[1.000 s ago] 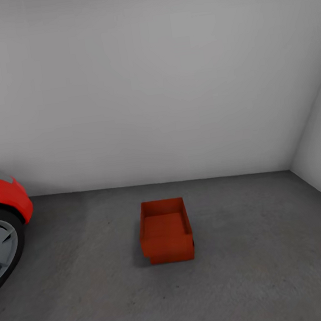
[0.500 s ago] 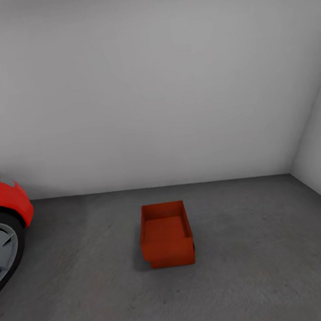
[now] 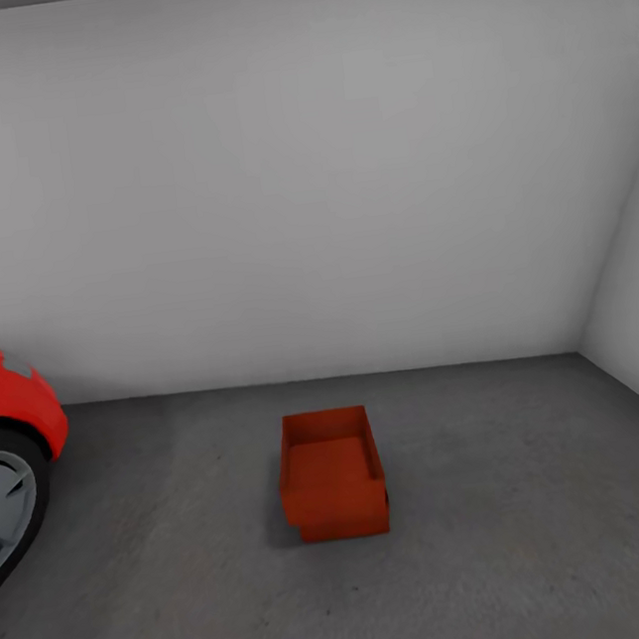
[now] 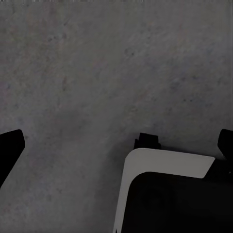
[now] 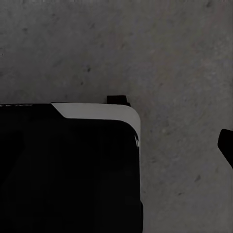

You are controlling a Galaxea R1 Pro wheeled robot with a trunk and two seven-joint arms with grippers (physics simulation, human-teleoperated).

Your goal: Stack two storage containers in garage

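Observation:
An orange-red storage container (image 3: 333, 475) stands upright on the dark grey concrete floor (image 3: 506, 536) of the garage, in the middle of the head view, a little short of the pale back wall. Its front has a stepped lower edge, and I cannot tell whether a second bin sits nested in it. In the left wrist view my left gripper (image 4: 116, 145) hangs over bare concrete, its black fingertips (image 4: 9, 148) far apart with nothing between them. In the right wrist view, my right gripper (image 5: 116, 145) shows one fingertip (image 5: 226, 145) at the far edge, also over concrete.
The red car's nose (image 3: 9, 398) and front wheel (image 3: 4, 503) stand at the left. Plain grey walls (image 3: 303, 182) close the back and the right corner. My own black and white base (image 5: 68, 165) lies below both wrists.
The whole head view has slid slightly downward, so the camera moved. The container and the car keep their places on the floor.

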